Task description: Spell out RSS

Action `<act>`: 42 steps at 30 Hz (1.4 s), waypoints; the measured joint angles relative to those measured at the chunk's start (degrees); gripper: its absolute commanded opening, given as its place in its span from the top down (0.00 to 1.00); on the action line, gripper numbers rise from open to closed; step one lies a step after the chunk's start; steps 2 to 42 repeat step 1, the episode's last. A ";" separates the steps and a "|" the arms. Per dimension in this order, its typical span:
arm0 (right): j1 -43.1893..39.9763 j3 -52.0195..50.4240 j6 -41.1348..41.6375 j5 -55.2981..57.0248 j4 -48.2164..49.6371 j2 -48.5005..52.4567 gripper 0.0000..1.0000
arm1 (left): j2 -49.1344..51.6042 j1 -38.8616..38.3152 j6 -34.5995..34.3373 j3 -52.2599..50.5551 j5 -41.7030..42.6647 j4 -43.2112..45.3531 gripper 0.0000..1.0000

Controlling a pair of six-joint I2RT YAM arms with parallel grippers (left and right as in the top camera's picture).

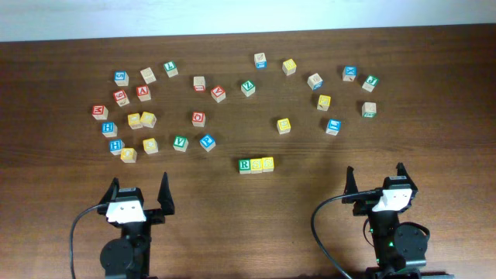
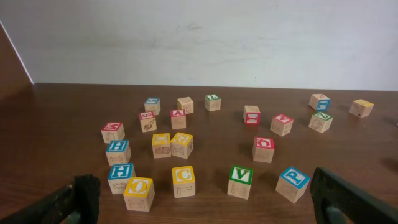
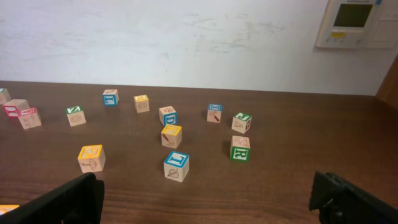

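The word looks laid out. The R cube [image 1: 244,164] sits near the middle of the table [image 1: 310,240], with the middle yellow cube [image 1: 256,163] touching it on its right and the end yellow cube [image 1: 267,163] touching that one. The three form a short row well apart from the scattered cubes beyond. The letters on the two yellow faces are too small to read from above, so I cannot confirm both are S. The left claw [image 1: 139,194] hangs spread wide and empty near the front edge, and the right claw [image 1: 376,182] is likewise spread, holding nothing. In my judgement only an alignment check remains. If a touch-up is needed, either arm seems about equally placed for it: come down from above, straddle one cube across the row, and nudge gently so its neighbours don't scatter. Otherwise leave the row alone and ignore lookalikes such as the green V cube [image 2: 240,180].
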 measured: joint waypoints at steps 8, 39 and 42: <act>0.00 0.00 -0.04 0.00 0.00 0.00 0.02 | 0.00 0.00 0.00 0.00 0.00 0.00 0.01; 0.00 0.00 -0.04 0.00 0.00 0.00 0.02 | 0.00 0.00 0.00 0.00 0.00 0.00 0.01; 0.00 0.00 -0.04 0.00 0.00 0.00 0.02 | 0.00 0.00 0.00 0.00 0.00 0.00 0.01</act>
